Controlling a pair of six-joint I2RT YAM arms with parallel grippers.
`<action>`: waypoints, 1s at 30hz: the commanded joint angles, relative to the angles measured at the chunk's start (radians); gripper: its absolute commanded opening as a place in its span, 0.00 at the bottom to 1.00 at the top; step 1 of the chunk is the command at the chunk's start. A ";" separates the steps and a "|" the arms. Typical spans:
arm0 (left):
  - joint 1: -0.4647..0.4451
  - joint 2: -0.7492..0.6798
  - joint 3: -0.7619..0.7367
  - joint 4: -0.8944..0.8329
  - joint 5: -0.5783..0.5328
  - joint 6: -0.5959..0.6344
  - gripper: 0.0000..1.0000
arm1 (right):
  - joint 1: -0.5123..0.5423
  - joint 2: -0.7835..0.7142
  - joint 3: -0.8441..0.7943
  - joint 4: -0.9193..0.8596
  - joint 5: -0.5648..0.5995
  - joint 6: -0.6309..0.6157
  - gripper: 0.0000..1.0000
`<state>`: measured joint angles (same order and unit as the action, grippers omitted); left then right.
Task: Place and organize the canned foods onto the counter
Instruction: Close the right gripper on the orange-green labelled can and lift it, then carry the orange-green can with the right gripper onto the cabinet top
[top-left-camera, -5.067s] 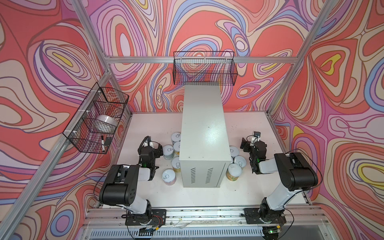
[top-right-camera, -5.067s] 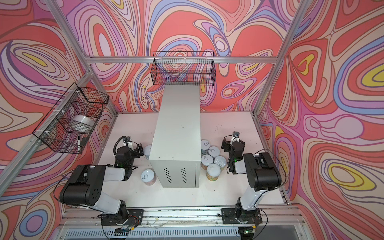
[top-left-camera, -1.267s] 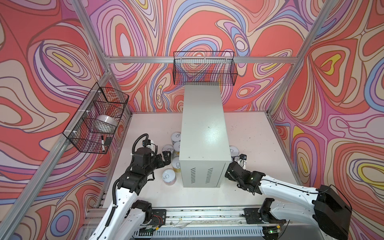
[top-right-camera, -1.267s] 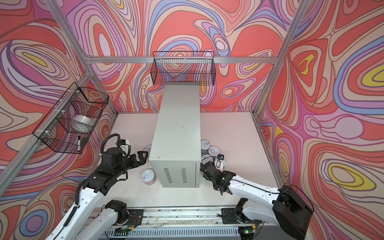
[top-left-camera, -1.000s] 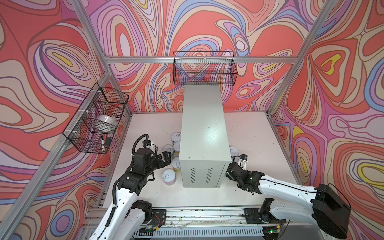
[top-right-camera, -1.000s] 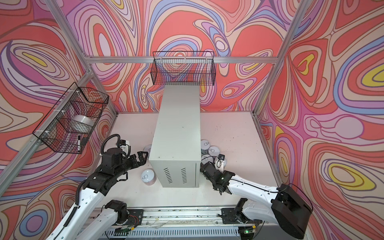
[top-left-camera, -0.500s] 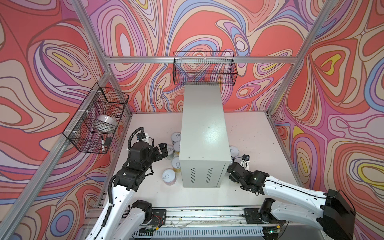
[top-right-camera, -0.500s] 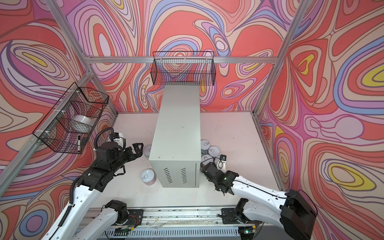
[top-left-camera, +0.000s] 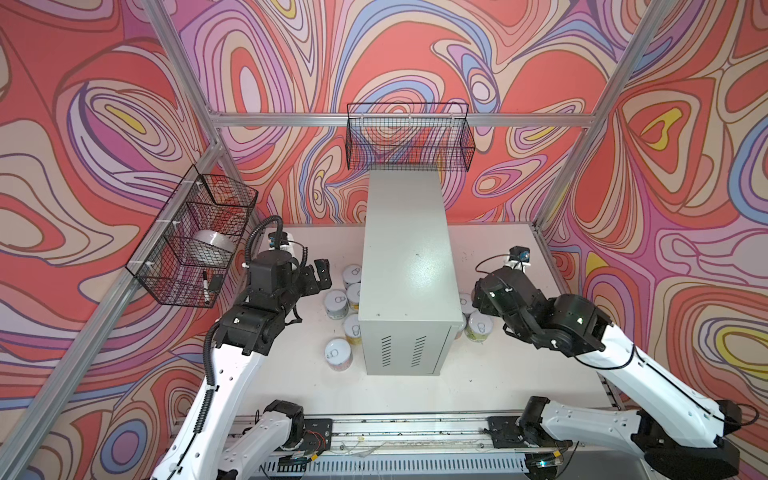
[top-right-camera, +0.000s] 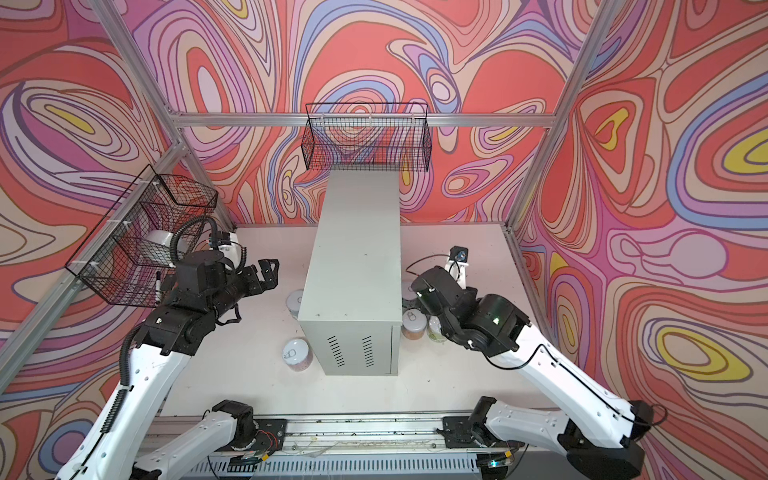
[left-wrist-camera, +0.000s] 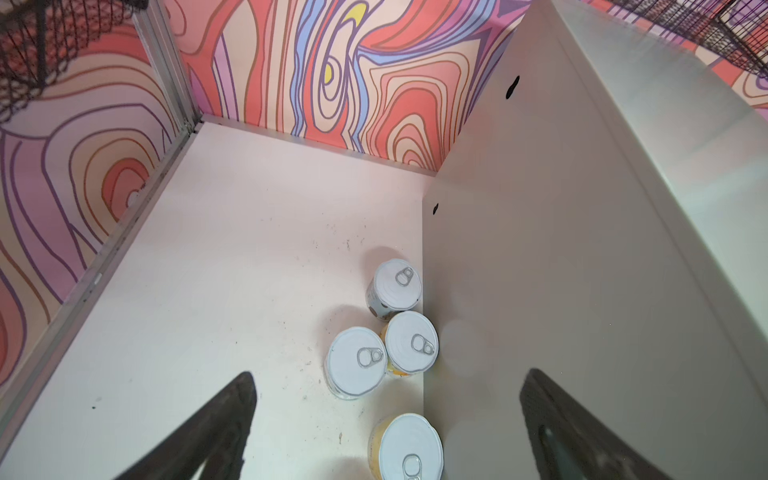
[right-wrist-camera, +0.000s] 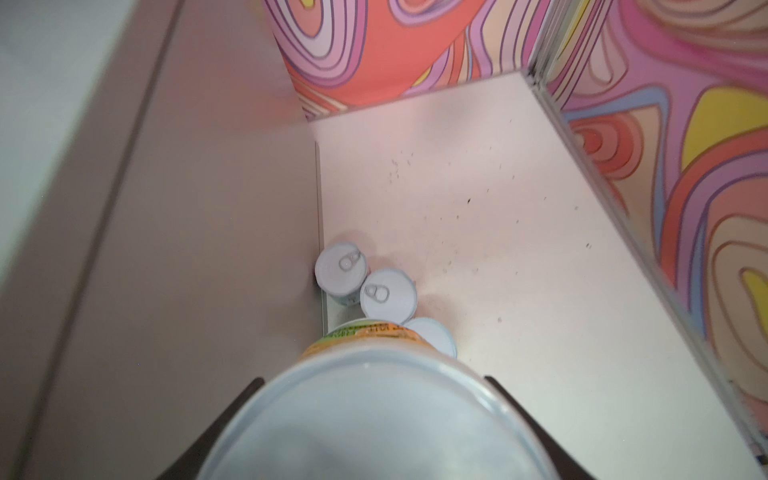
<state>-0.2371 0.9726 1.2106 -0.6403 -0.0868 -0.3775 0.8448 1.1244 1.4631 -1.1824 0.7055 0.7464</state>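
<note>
The counter is a tall pale grey cabinet in mid-table. Several cans stand on the table against its left side, and others against its right side. My left gripper hangs open above the left cluster, holding nothing. In the right wrist view my right gripper is shut on a can with an orange and green label, lifted above three standing cans. In both top views this gripper hides the held can beside the counter's right face.
A black wire basket hangs on the back wall just above the counter's far end. Another wire basket with a white roll hangs on the left wall near my left arm. Aluminium frame posts edge the table.
My right gripper has risen from the table by the counter's front right corner and moved back along its side, can in grip. My left gripper has lifted and moved back.
</note>
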 joint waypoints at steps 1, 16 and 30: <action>-0.007 0.054 0.097 -0.054 -0.007 0.061 1.00 | -0.016 0.093 0.184 -0.055 0.111 -0.179 0.00; -0.006 0.207 0.358 -0.102 0.150 0.173 0.97 | -0.211 0.704 1.175 -0.098 -0.381 -0.529 0.00; -0.007 0.288 0.495 -0.153 0.246 0.188 0.95 | -0.251 0.802 1.180 0.000 -0.542 -0.515 0.00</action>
<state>-0.2371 1.2533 1.6936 -0.7624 0.1356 -0.2081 0.5915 1.9266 2.6236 -1.2800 0.1936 0.2428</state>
